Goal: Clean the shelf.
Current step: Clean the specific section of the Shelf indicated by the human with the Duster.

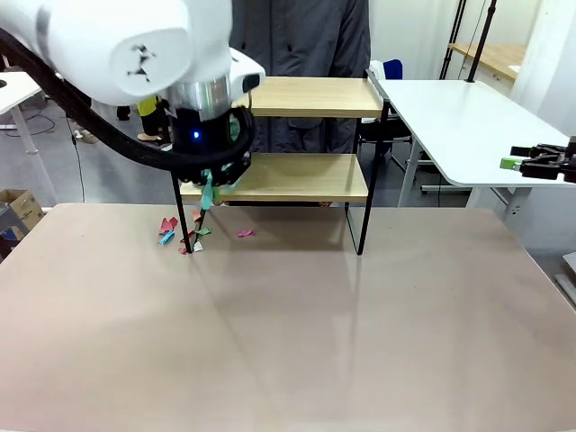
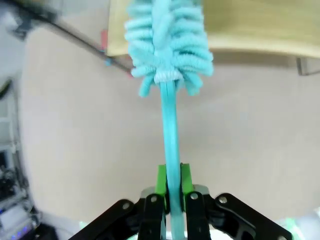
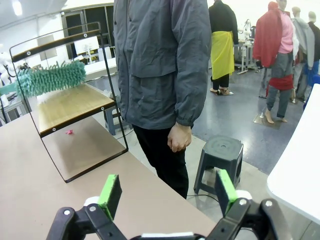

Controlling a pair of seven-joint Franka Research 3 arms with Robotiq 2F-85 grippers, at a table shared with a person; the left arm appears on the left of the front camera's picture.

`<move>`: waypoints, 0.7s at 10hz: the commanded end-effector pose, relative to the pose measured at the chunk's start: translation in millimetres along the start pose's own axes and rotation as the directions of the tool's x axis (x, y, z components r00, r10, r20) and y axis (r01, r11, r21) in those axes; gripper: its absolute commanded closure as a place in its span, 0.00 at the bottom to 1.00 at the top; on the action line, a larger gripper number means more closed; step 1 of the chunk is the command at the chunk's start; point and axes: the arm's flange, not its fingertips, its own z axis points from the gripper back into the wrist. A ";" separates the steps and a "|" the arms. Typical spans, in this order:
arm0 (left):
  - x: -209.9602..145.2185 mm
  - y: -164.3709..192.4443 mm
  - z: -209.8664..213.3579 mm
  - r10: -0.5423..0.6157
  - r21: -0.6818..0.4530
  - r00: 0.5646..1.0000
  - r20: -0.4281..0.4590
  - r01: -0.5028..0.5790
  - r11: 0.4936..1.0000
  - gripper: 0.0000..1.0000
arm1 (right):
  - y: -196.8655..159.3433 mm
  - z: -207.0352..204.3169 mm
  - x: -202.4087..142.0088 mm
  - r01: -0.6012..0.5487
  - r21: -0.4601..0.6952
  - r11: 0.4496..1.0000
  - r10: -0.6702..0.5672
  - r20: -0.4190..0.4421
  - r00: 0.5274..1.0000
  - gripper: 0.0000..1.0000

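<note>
The shelf (image 1: 306, 178) is a small two-tier rack with wooden boards in a black frame, standing at the far middle of the table. My left gripper (image 1: 214, 169) hangs at its left end, shut on the handle of a teal fluffy duster (image 2: 167, 45). In the left wrist view the left gripper (image 2: 173, 192) clamps the thin teal handle, and the duster head reaches over the edge of a wooden board (image 2: 260, 25). The right wrist view shows the duster head (image 3: 50, 80) just above the lower board of the shelf (image 3: 70, 107). My right gripper (image 3: 167, 195) is open and holds nothing.
Several coloured paper scraps (image 1: 180, 229) lie on the table by the shelf's left leg, and one pink scrap (image 3: 69, 132) lies under the shelf. A person (image 3: 160, 75) stands behind the shelf. A stool (image 3: 220, 150) stands beside them. My right gripper (image 1: 540, 162) hovers off the table's right edge.
</note>
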 end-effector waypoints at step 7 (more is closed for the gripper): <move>-51.8 89.4 49.9 -0.590 -0.459 0.807 0.020 0.532 0.712 0.87 | 2.3 -1.2 2.4 -0.003 0.001 1.000 0.003 0.000 1.000 0.00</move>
